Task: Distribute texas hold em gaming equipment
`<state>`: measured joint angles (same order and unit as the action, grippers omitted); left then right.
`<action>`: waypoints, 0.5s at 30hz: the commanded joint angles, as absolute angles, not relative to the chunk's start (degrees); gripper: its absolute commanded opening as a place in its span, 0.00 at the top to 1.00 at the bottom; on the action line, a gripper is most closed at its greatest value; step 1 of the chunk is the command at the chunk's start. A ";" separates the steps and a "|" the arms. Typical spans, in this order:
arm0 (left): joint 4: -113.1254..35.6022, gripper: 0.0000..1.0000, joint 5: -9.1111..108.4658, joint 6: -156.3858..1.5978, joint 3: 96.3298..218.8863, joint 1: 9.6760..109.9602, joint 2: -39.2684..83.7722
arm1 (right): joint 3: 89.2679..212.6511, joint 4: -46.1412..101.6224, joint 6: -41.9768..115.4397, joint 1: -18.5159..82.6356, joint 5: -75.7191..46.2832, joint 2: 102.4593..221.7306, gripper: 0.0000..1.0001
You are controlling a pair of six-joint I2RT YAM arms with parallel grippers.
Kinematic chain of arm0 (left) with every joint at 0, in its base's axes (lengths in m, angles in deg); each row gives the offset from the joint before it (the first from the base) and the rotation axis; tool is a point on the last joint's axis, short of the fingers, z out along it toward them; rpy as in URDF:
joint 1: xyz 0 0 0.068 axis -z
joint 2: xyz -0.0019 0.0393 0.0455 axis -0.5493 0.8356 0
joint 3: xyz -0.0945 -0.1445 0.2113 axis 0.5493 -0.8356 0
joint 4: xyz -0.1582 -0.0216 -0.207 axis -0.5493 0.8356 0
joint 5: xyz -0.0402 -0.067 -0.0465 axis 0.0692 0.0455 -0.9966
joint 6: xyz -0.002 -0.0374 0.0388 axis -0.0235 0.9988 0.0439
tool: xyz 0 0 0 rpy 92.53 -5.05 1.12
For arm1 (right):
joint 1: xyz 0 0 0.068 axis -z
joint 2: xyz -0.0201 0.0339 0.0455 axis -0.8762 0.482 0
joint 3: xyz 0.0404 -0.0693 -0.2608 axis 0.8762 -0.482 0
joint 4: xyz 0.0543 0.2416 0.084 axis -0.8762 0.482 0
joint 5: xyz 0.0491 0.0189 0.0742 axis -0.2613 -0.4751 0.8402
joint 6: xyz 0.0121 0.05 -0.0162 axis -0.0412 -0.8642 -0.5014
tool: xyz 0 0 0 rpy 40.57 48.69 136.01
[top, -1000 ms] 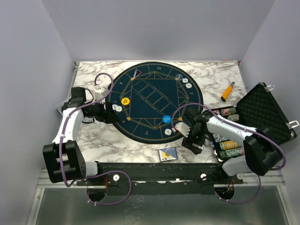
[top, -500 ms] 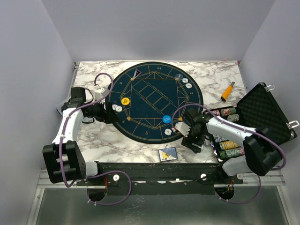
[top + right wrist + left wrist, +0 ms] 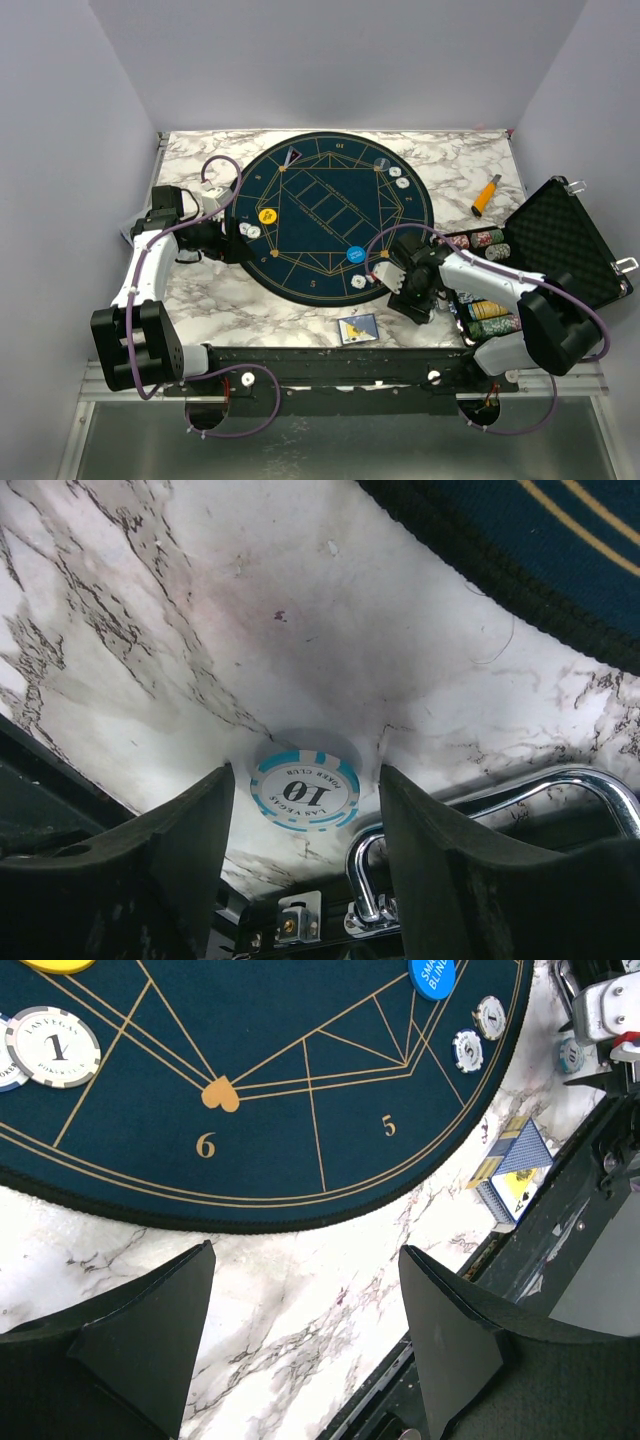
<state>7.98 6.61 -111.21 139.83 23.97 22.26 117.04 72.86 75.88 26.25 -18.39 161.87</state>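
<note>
A white and light-blue poker chip (image 3: pixel 305 792) marked 10 lies flat on the marble just off the mat's edge. My right gripper (image 3: pixel 305 776) is open, its fingers either side of the chip and not touching it; in the top view it (image 3: pixel 400 283) hangs by the mat's lower right rim. My left gripper (image 3: pixel 305 1250) is open and empty over bare marble beside the mat's left edge (image 3: pixel 222 240). On the dark blue round mat (image 3: pixel 320 215) lie a yellow disc (image 3: pixel 267 215), a blue disc (image 3: pixel 355 254) and several whitish chips (image 3: pixel 250 230). A card pack (image 3: pixel 358 328) lies at the near edge.
The open black case (image 3: pixel 560 240) with rows of chips stands at the right, its chrome handle (image 3: pixel 560 780) close behind my right fingers. An orange-handled tool (image 3: pixel 486 194) lies at the back right. The table's near edge and black rail run just below the card pack.
My right gripper has shifted slightly left toward the mat's rim. The left arm has not moved.
</note>
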 commanded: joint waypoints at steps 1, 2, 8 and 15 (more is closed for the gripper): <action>7.50 0.23 6.97 -111.12 140.10 24.14 21.34 | 116.23 71.27 75.01 25.70 -19.72 160.91 0.41; 7.46 0.23 6.96 -111.11 140.11 24.17 21.30 | 116.23 71.19 74.94 25.70 -19.87 160.84 0.44; 7.47 0.23 6.88 -111.10 140.11 24.17 21.46 | 117.57 71.63 74.92 25.61 -19.01 160.13 0.54; 7.45 0.23 6.88 -111.10 140.36 24.13 21.82 | 120.51 73.02 74.50 25.60 -16.29 159.33 0.62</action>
